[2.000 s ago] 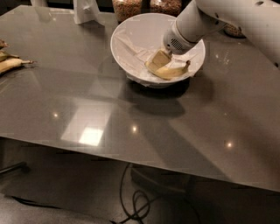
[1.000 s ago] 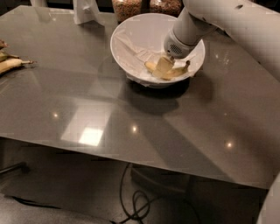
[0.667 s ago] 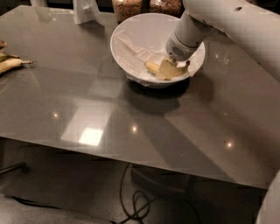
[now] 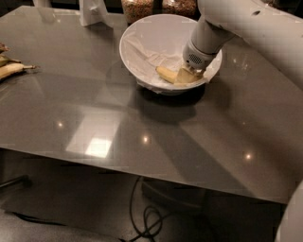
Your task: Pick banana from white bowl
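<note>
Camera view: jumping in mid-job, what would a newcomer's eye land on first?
The big white arm reaching in from the upper right, its gripper down inside the white bowl at the far side of the table, right at the small yellow banana lying on the paper lining. After that, the darker bananas at the left edge and the glass jars behind the bowl.

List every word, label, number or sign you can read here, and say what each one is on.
None can be read.
Jars: no label shows.
White stand: no markings visible.
Bowl and banana: plain.
Gripper, down in the bowl at the banana: no print shows on it, or on the arm.
</note>
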`<state>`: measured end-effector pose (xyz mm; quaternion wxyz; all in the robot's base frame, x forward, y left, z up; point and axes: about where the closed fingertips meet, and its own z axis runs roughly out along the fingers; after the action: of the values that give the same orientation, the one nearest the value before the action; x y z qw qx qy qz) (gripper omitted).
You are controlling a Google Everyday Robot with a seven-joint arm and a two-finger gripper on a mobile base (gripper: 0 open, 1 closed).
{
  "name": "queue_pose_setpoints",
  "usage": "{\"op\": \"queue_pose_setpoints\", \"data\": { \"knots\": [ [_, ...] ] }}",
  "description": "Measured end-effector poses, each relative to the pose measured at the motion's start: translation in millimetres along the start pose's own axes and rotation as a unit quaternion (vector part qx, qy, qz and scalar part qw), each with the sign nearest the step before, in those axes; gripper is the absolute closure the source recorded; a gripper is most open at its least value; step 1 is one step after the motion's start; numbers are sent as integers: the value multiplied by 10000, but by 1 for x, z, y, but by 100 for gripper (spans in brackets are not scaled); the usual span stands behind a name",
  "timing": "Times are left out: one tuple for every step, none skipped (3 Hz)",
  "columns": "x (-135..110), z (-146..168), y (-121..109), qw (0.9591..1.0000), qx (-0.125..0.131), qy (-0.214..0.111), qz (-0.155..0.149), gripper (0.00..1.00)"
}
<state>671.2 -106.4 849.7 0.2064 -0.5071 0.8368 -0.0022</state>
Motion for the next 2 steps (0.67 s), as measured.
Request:
{"op": "queue_pose_setpoints", "data": {
  "knots": [
    [2,0,-1,10000,15,22,12,70],
    [-1,-9,-3,9999,108,-69,52,93]
  ]
}}
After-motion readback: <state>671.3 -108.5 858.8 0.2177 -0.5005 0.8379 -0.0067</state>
